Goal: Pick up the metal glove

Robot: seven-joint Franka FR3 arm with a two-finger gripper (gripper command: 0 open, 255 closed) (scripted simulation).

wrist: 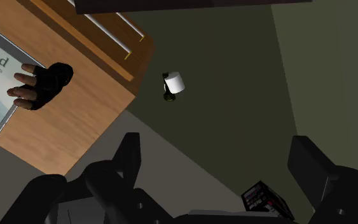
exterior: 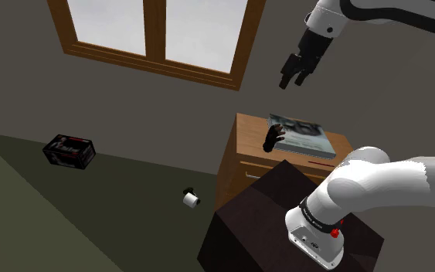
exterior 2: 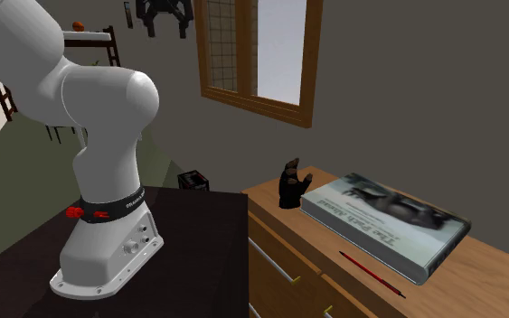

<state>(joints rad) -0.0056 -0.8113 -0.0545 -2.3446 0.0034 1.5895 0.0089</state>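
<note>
A black fingerless glove (exterior: pixel 273 139) with pale fingertips stands upright on the wooden dresser (exterior: pixel 249 151), at the near corner of a large book (exterior: pixel 304 136). The second exterior view shows the glove (exterior 2: pixel 291 183) against the book's left end. My black gripper (exterior: pixel 290 79) hangs open high above the dresser, well clear of the glove, with nothing between its fingers. In the wrist view the gripper (wrist: pixel 222 167) stands open over the floor, and the glove (wrist: pixel 44 86) lies off to one side on the dresser top (wrist: pixel 75 124).
A red pencil (exterior 2: pixel 371 272) lies on the dresser in front of the book (exterior 2: pixel 388 219). On the floor are a white paper roll (exterior: pixel 191 198) and a black box (exterior: pixel 69 151). The dark stand (exterior: pixel 246 224) abuts the dresser. A wood-framed window (exterior: pixel 154 35) is behind.
</note>
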